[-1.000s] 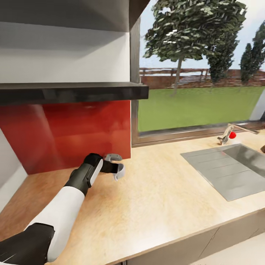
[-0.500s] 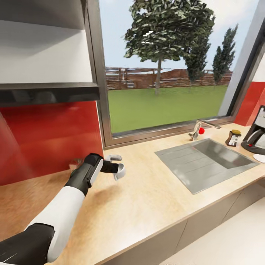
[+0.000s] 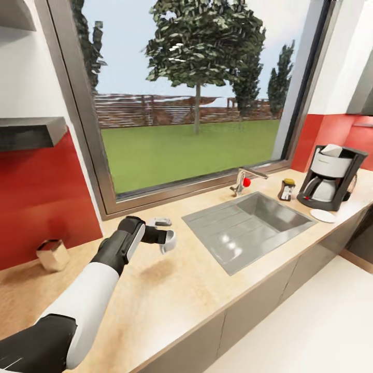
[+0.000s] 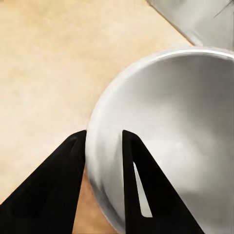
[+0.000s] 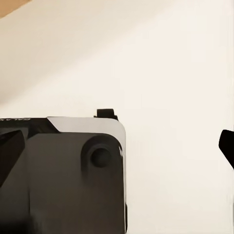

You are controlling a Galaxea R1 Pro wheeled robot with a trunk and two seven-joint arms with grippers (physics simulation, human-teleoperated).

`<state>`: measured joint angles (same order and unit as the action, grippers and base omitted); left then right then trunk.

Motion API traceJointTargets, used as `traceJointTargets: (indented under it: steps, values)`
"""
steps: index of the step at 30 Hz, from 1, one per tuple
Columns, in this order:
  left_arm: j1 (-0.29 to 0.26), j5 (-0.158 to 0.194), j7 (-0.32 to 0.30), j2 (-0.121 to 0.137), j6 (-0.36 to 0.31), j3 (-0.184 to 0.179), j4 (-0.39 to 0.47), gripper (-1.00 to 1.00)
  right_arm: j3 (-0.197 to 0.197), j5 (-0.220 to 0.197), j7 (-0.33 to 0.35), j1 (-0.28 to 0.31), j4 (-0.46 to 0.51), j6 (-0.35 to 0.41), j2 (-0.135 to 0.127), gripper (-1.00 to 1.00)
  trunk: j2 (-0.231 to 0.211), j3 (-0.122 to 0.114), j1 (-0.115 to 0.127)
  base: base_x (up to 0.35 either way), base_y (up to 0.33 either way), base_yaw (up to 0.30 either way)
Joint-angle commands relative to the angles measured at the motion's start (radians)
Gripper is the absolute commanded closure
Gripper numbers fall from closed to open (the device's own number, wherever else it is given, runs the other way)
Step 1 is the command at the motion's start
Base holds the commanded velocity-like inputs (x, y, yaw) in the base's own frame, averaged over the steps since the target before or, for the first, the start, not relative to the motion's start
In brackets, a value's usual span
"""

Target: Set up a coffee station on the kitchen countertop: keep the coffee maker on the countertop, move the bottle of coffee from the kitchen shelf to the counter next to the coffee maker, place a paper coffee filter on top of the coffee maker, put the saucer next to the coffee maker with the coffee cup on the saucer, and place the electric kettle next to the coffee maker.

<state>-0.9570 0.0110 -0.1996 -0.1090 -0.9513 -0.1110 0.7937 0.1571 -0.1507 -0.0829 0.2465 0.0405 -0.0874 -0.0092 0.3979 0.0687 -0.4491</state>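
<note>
My left gripper (image 3: 165,237) hangs over the wooden countertop (image 3: 181,290), shut on the rim of a white coffee cup (image 3: 169,243). Its black fingers (image 4: 66,170) pinch the coffee cup (image 4: 175,126) wall, one inside and one outside. At the far right of the counter stands the black coffee maker (image 3: 331,176), with something white in its top. The bottle of coffee (image 3: 286,189) stands just left of it, and a white saucer (image 3: 324,215) lies in front. The right gripper (image 5: 117,151) has dark fingertips (image 5: 227,146) at the picture's edges, wide apart over pale floor.
A steel sink (image 3: 248,228) with a tap (image 3: 243,181) lies between my left gripper and the coffee maker. A small tan container (image 3: 52,254) sits against the red backsplash at the left. A dark shelf (image 3: 31,132) juts out above it. A large window runs behind the counter.
The whole view has swung right along the counter, bringing the coffee maker, bottle and saucer into sight. My left arm keeps its pose with the cup.
</note>
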Motion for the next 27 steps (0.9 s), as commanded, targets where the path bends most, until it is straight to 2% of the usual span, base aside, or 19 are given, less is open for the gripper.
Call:
traceJointTargets:
  steps: [1, 14, 27]
  values:
    - [-0.001, 0.001, -0.001, 0.0, -0.005, 0.0, 0.001, 1.0, 0.009, -0.01, -0.002, 0.001, -0.001, -0.003, 0.0, -1.0, 0.002, 0.002, -0.001, 0.147, -0.273, -0.267]
    - [0.0, 0.001, 0.0, 0.0, -0.002, -0.001, 0.001, 1.0, 0.009, -0.01, -0.002, 0.001, -0.001, -0.003, 0.0, -1.0, 0.002, 0.003, -0.001, 0.221, -0.215, -0.267]
    - [0.0, 0.001, 0.0, 0.0, -0.001, -0.001, 0.001, 1.0, 0.009, -0.01, -0.002, 0.001, -0.001, -0.003, 0.001, -1.0, 0.002, 0.017, -0.001, 0.219, -0.208, -0.22]
